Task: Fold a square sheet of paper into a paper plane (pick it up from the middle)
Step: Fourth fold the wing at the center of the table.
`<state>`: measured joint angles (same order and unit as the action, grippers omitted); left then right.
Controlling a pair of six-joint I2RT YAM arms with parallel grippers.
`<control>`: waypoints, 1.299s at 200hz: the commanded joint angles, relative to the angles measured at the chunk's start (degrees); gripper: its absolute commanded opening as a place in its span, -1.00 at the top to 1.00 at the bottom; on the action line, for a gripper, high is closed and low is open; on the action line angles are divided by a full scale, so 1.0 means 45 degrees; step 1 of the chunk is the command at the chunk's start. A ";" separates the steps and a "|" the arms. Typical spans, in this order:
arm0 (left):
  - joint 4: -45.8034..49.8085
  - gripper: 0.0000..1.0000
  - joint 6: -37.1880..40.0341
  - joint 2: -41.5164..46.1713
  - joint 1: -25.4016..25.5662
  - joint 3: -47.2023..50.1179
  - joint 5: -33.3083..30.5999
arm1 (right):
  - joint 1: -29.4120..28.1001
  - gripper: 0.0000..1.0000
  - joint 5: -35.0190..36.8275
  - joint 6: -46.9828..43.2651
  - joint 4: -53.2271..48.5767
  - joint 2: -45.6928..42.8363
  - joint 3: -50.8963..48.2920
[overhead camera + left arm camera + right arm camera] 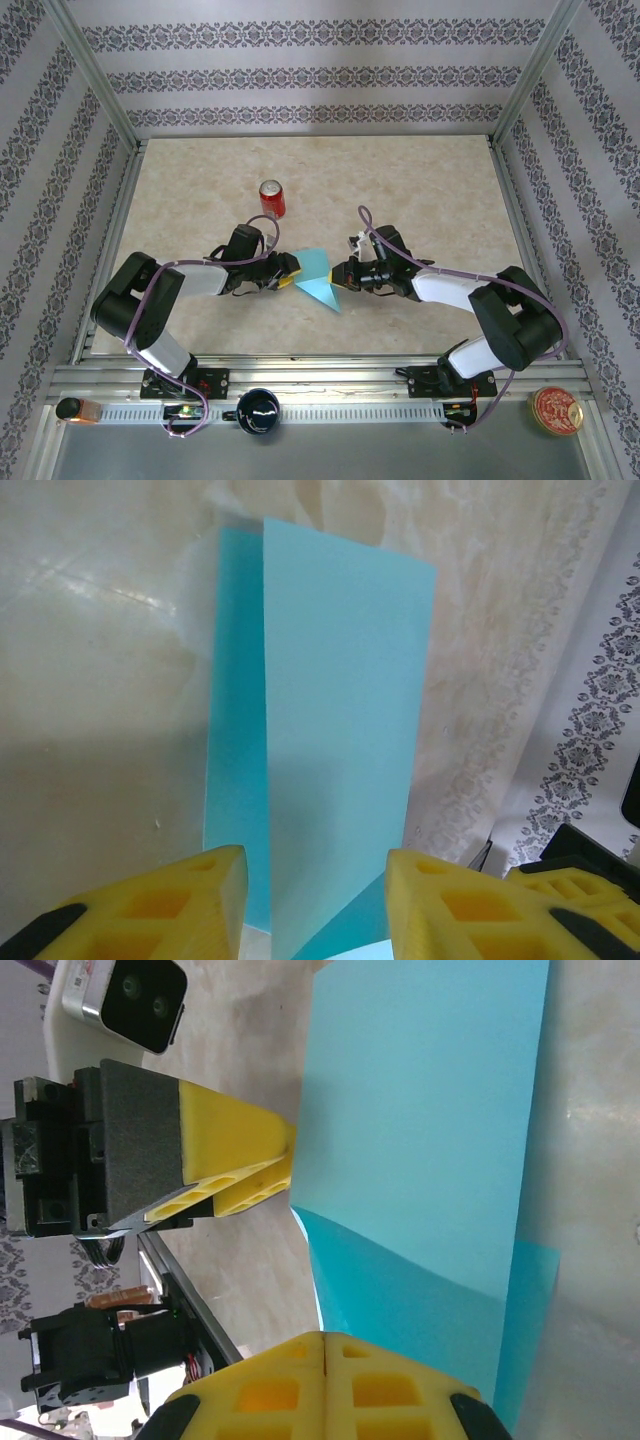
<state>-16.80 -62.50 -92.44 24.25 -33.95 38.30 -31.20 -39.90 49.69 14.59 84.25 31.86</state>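
Note:
The turquoise sheet of paper (pixel 316 276) lies partly folded at the middle of the table, between my two grippers. In the left wrist view one flap (pixel 340 730) stands up above a darker layer (pixel 235 760) that lies flat. My left gripper (pixel 318 910) is open, its yellow fingers (pixel 215 900) on either side of the raised flap with a gap on each side. My right gripper (pixel 325 1345) is shut, and the paper's (pixel 430 1130) near edge runs into the seam between its fingers. In the top view the left gripper (pixel 291 270) and right gripper (pixel 341 275) face each other across the paper.
A red soda can (pixel 272 198) stands upright behind the left arm. On the front rail sit a dark round cup (pixel 258 410), a round red tin (pixel 556 410) and an orange object (pixel 78 410). Metal frame posts and patterned walls enclose the table (pixel 420 190).

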 commanded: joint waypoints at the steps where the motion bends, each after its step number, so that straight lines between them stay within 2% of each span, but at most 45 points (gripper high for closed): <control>1: -0.0841 0.26 -0.0252 -0.0295 -0.0145 -0.0344 0.0137 | 0.0156 0.96 -0.0294 0.0121 0.0465 -0.0297 -0.0203; 73: -0.1646 0.50 -0.0564 -0.0495 -0.0154 -0.0325 -0.0122 | 0.0408 0.95 -0.0333 0.0040 0.0299 -0.0621 -0.0456; 97: -0.1530 0.72 -0.0515 -0.0375 -0.0147 -0.0283 -0.0289 | 0.0452 0.93 -0.0313 -0.0083 0.0092 -0.0539 -0.0458; 113: -0.2020 0.89 -0.0851 -0.0255 -0.0144 -0.0090 -0.0309 | 0.0450 0.79 -0.0165 -0.0176 -0.0229 -0.0564 -0.0383; 130: -0.2252 0.99 -0.1183 0.0121 -0.0130 0.0225 -0.0638 | 0.0459 0.61 0.0181 -0.0279 -0.0626 -0.0779 -0.0312; 150: -0.1787 1.00 -0.1189 0.0834 -0.0029 0.0452 -0.1300 | 0.0321 0.45 0.1924 -0.0866 -0.2126 -0.1659 -0.0185; 169: -0.1193 1.00 -0.1271 0.1592 0.0184 0.0610 -0.2190 | -0.0458 0.35 0.5391 -0.1869 -0.3320 -0.3038 -0.0407; 190: -0.0711 1.00 -0.1416 0.2297 0.0475 0.0812 -0.3149 | -0.2217 0.28 0.9003 -0.3143 -0.2895 -0.4613 -0.1289; 207: -0.0526 1.00 -0.1695 0.2657 0.0646 0.1015 -0.3704 | -0.4085 0.28 1.1429 -0.5072 -0.1641 -0.5272 -0.2088; 224: -0.0525 1.00 -0.1957 0.2825 0.0848 0.1157 -0.4097 | -0.5437 0.29 1.2529 -0.6885 -0.0934 -0.5055 -0.2213; 260: -0.0330 1.00 -0.2094 0.2904 0.1138 0.1109 -0.4355 | -0.7041 0.31 1.3249 -0.9322 -0.0005 -0.3135 -0.1383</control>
<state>-20.47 -70.35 -80.60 28.16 -29.23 21.63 -59.22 10.96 19.75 8.93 65.52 23.05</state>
